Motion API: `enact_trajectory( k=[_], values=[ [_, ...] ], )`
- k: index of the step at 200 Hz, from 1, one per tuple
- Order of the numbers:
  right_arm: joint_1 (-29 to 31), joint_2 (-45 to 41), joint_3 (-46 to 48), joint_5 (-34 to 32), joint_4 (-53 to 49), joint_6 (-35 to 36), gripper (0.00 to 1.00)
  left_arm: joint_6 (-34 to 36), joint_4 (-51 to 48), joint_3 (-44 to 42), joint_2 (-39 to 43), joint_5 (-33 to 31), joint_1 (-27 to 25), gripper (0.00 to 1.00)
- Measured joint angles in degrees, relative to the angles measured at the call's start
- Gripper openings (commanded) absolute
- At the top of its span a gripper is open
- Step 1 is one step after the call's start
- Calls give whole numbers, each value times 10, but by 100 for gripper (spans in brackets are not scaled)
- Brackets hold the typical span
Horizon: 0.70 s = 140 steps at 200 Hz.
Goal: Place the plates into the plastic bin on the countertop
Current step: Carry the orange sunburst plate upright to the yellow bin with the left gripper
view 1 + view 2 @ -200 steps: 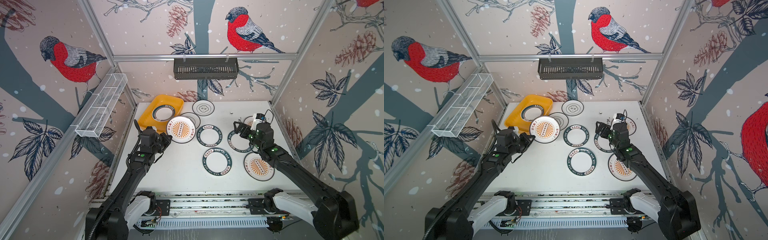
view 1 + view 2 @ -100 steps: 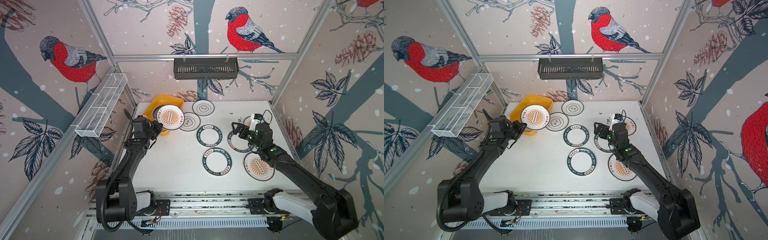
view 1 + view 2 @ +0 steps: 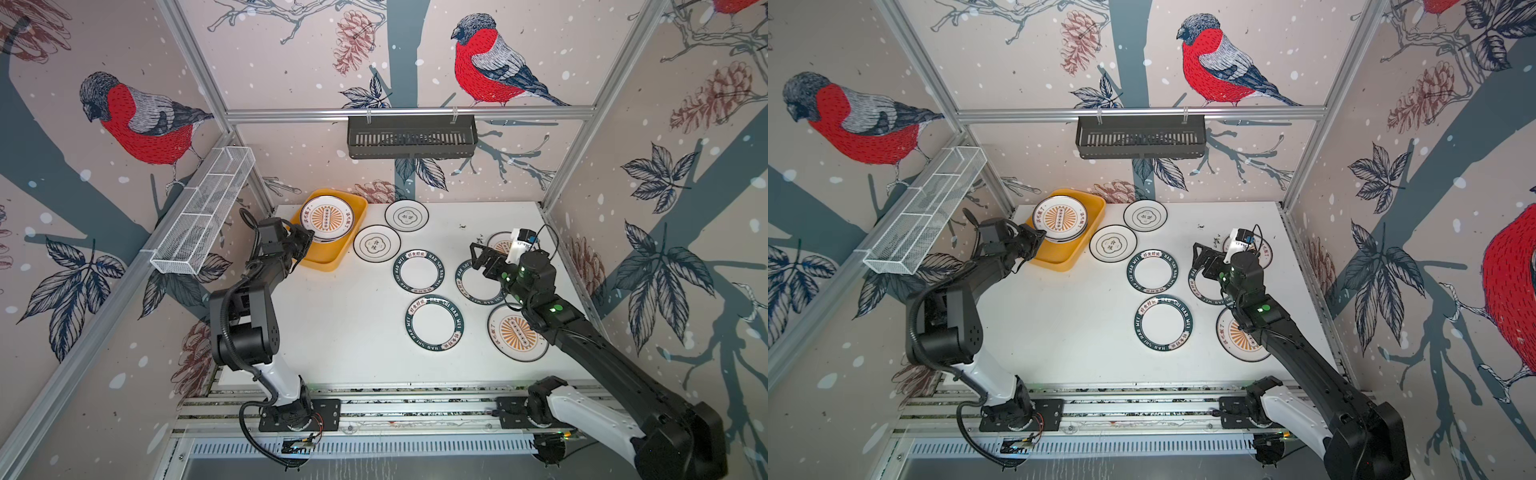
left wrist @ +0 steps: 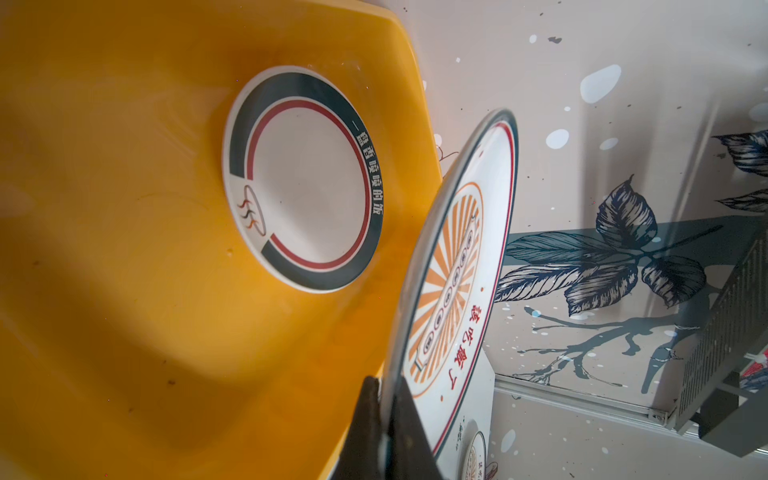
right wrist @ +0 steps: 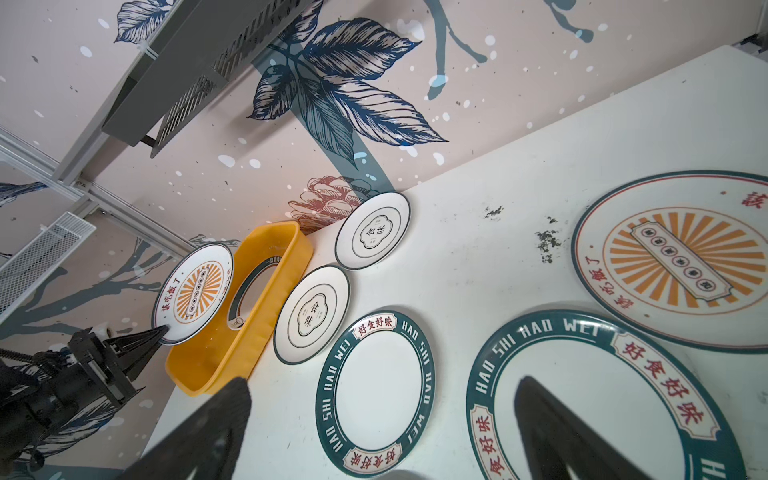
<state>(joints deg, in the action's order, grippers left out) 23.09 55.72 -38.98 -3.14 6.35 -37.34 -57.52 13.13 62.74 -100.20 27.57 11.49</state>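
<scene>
The left gripper (image 3: 306,242) is pinching the rim of an orange sunburst plate (image 3: 327,218), holding it above the yellow plastic bin (image 3: 330,261), where a dark-rimmed plate (image 4: 303,183) is lying. The right gripper (image 3: 483,259), jaws spread wide, is hovering over a green-rimmed plate (image 3: 473,289) on the countertop (image 3: 353,332).

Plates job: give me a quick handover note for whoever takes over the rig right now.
Left gripper: shut on the edge of a sunburst plate, which is tilted over the bin, not released.
Right gripper: open, empty, over a green-rim plate.
Done: one dark-rimmed plate lies in the bin.
Left: release the held plate, then seven on the countertop: two flower plates, three green-rim, two sunburst.
</scene>
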Motion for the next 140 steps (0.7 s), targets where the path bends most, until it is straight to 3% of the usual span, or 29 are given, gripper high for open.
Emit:
enact_trajectory(
  k=[75,140],
  values=[
    [53,-30,0,-65,-13,0,100,-42,48,79,-134,21,0,0],
    [83,-24,-1,-108,-15,-7,100,-49,42,109,-176,2,0,0]
  ],
)
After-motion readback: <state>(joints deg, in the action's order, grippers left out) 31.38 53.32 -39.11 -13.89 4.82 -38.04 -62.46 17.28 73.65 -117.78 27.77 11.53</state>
